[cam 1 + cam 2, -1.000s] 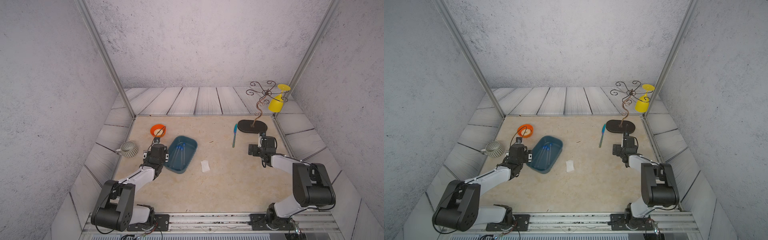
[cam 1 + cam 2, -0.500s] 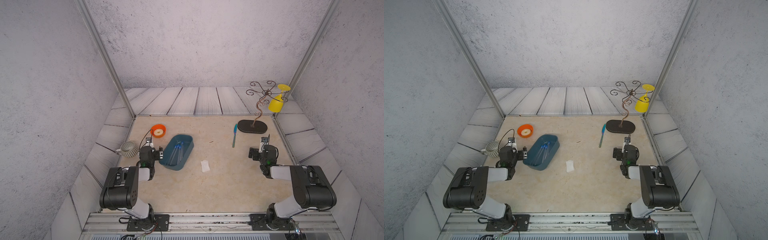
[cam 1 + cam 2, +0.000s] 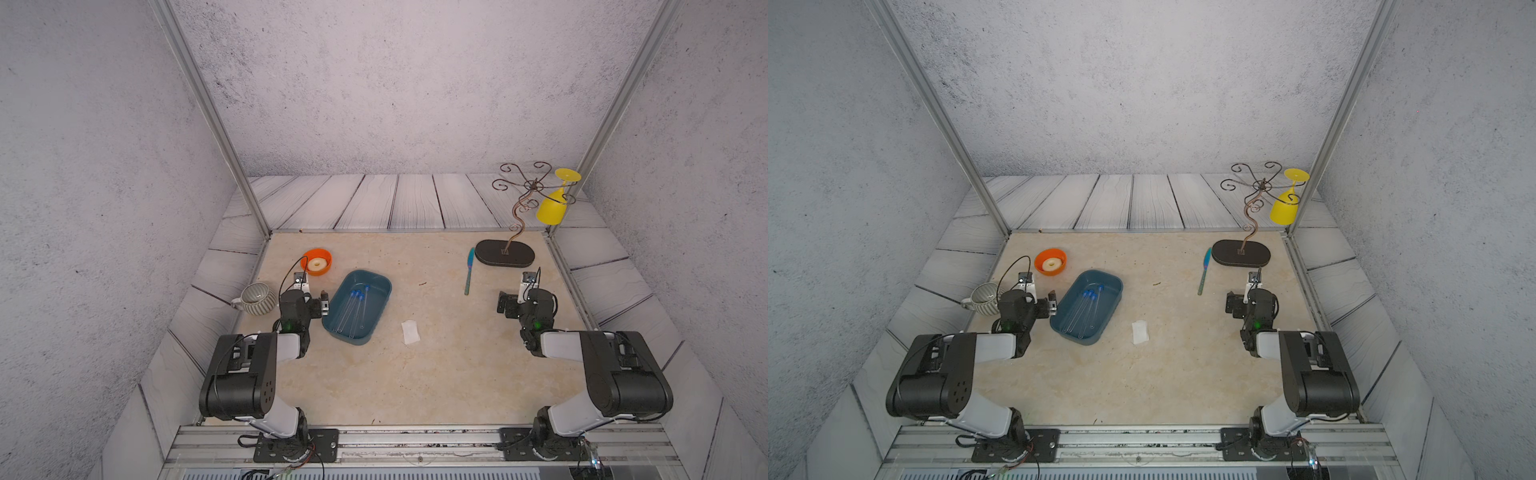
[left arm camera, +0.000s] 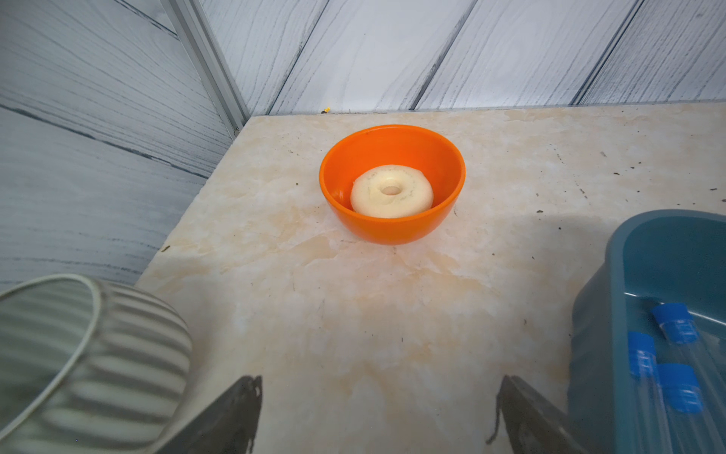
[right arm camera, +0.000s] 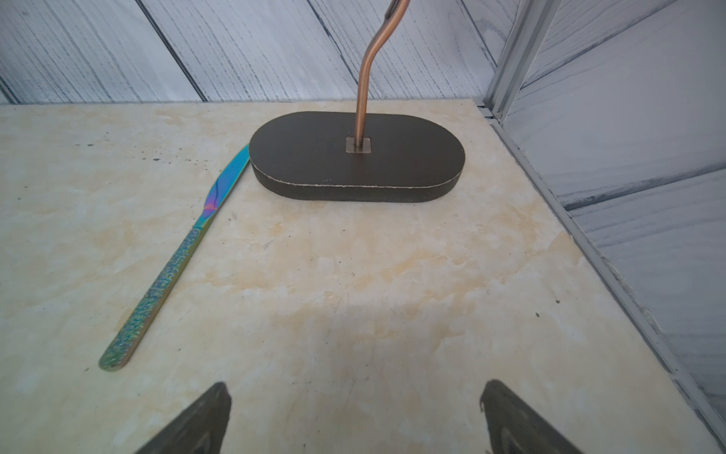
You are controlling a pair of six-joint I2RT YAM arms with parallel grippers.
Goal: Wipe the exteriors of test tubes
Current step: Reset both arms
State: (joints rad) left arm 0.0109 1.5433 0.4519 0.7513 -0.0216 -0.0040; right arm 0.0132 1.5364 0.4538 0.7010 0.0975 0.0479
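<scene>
Three clear test tubes [image 3: 353, 311] with blue caps show side by side inside a blue tray [image 3: 348, 339], seen in both top views [image 3: 1086, 309]. My left gripper [image 3: 305, 299] hovers just left of the tray, open, with nothing between its fingers. In the left wrist view the open gripper [image 4: 379, 393] hangs over bare table, with the capped tubes [image 4: 675, 353] off to one side. A small white wipe [image 3: 410, 332] lies flat to the right of the tray. Far over on the right side, my right gripper [image 3: 525, 297] is open and empty over bare table [image 5: 355, 393].
An orange bowl [image 3: 316, 262] holding a white ring stands behind the left gripper. A striped cup [image 3: 257, 298] sits close on its left. An iridescent knife [image 3: 469, 270] lies beside the dark oval stand base [image 3: 504, 253]; a yellow glass [image 3: 552, 208] hangs from the stand.
My left arm has moved a little forward, my right arm has stayed about where it was, and their wrists now point straight at the back wall. Both grippers stayed open and the blue tray moved slightly to the left.
</scene>
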